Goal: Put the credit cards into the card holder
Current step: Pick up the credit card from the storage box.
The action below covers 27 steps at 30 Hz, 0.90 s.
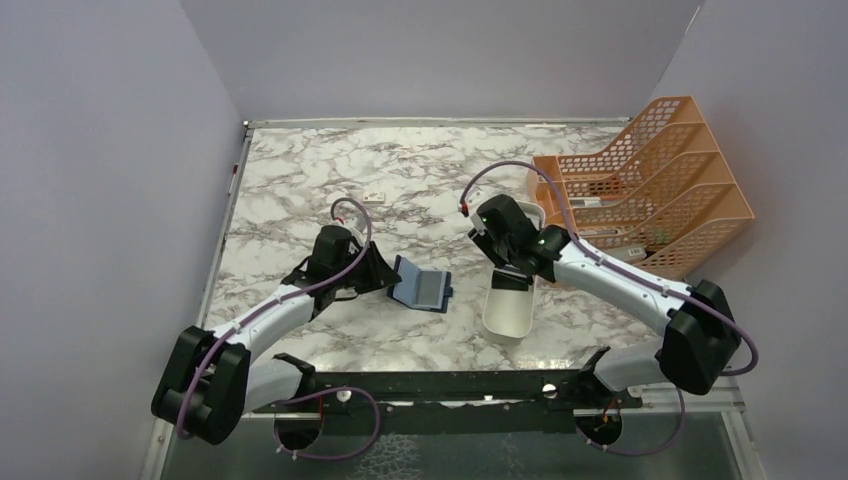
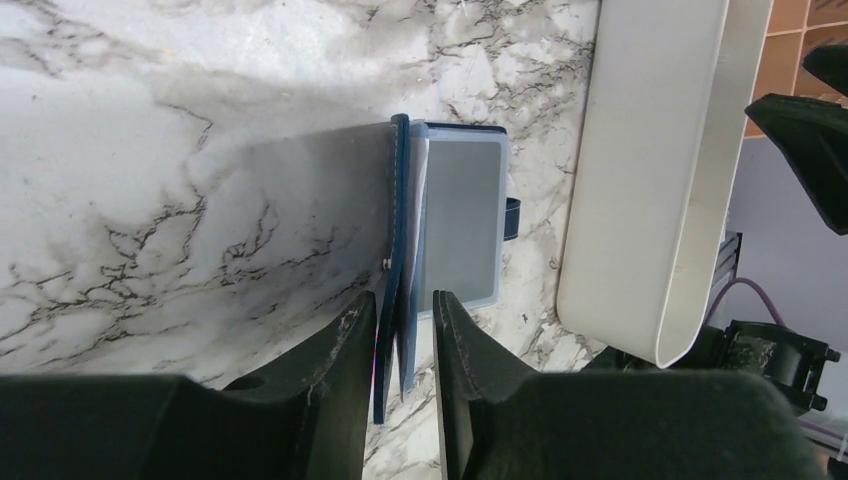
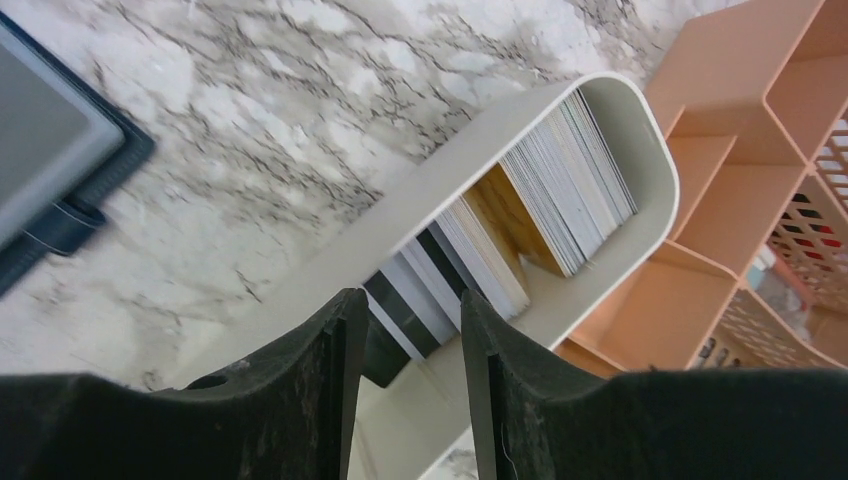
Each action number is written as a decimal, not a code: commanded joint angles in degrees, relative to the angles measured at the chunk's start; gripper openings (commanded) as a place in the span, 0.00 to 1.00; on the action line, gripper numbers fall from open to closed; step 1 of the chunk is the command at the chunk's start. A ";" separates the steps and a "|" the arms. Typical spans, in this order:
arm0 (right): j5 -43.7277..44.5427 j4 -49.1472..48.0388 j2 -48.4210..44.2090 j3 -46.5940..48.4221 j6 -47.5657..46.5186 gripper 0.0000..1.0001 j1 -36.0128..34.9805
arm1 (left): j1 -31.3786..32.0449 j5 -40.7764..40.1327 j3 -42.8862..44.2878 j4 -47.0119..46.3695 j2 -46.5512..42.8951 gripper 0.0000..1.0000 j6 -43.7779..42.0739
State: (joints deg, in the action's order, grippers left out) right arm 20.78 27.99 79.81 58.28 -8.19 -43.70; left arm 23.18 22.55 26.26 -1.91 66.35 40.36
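The navy card holder (image 1: 420, 290) lies open on the marble, one panel flat and its left flap (image 2: 398, 250) standing on edge. A grey sleeve lies on the flat panel. My left gripper (image 2: 403, 297) straddles the raised flap, its jaws parted, with a gap between the flap and the right finger. Credit cards (image 3: 560, 190) stand packed on edge in the white tray (image 3: 430, 190). My right gripper (image 3: 410, 297) hangs open over the tray, its tips either side of dark-striped cards (image 3: 425, 290) and gripping nothing.
The orange mesh rack (image 1: 650, 190) stands against the tray's far side at the right. A tiny white block with a red mark (image 1: 375, 196) lies behind the left arm. The white tray (image 1: 505, 315) sits close to the right of the holder.
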 commanded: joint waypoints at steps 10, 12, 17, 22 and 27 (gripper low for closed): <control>-2.65 -0.87 -8.10 -8.60 -19.19 0.53 4.52 | -1.79 -1.39 -0.05 5.09 -1.31 0.35 0.00; -3.21 -0.76 -7.57 -9.31 -19.73 0.56 4.76 | -1.84 -1.07 -0.01 5.19 -1.31 0.36 -0.16; -2.40 -4.85 -4.85 -12.14 -22.40 0.58 5.27 | -2.16 -0.93 -0.17 6.60 -1.68 0.39 -0.81; 0.30 -11.67 -2.87 -15.03 -26.38 0.58 5.29 | -2.26 0.84 -0.73 5.98 -2.82 0.40 -0.31; -0.22 -17.37 -3.03 -17.50 -29.32 0.57 5.29 | -2.35 2.73 -0.83 5.67 -3.49 0.40 -0.41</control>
State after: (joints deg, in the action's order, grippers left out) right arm 19.55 18.17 76.88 42.06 -33.69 -38.87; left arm 21.32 22.41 25.78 4.01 64.25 40.23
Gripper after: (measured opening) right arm 0.573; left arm 0.398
